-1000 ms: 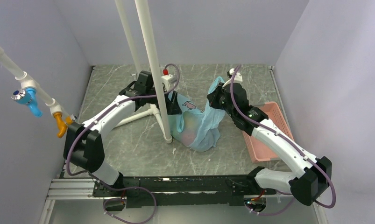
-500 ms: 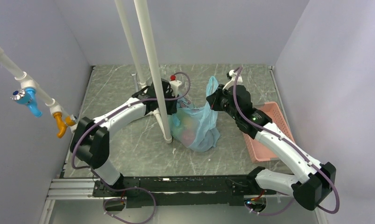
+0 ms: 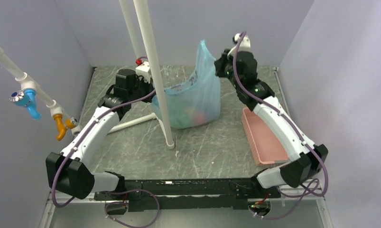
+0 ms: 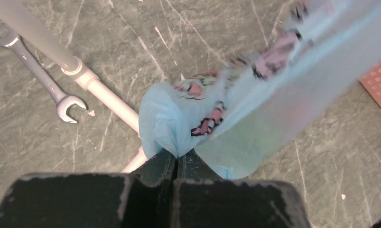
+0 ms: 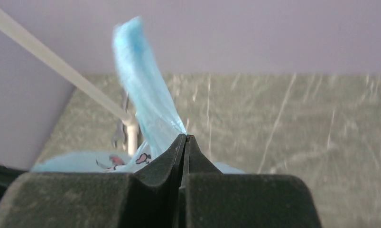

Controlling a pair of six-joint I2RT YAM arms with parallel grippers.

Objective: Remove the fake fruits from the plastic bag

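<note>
Top external view: over the grey marbled table [image 3: 207,147], the thin translucent blue-green plastic bag [image 3: 193,97] hangs stretched between both arms. The right gripper [image 5: 185,137] has its fingers pressed together on a loop handle, the bag's body sagging below and to its left. The left gripper [image 4: 176,154] pinches a bunched, printed fold at the bag's other side, the film running off ahead of it. A tall white pipe stand [image 3: 155,76] rises just in front of the left gripper, against the bag. The flat pink slotted tray [image 3: 264,142] lies below the right gripper. The fake fruits [image 3: 190,114], blurry pink and green shapes, sit low inside the bag.

Judged risks: the loaded film could tear or slip from either pinch, and the bag could snag on the pipe.
</note>
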